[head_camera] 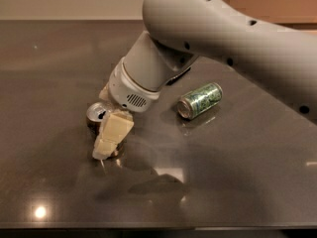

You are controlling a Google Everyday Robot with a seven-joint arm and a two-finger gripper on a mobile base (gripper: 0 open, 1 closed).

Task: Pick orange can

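Observation:
The orange can (97, 112) stands upright on the dark table, left of centre. Only its silver top with the dark opening and a strip of its brown side show. My gripper (104, 130) has come down over it from the upper right. One cream finger (113, 134) stands in front of the can and covers most of its side; the other finger (105, 91) is behind it. The jaws are open and straddle the can. The can rests on the table.
A green-patterned can (200, 100) lies on its side to the right of the gripper. My large grey arm (223, 38) spans the upper right of the view. The dark glossy table (237, 182) shows light reflections near its front edge.

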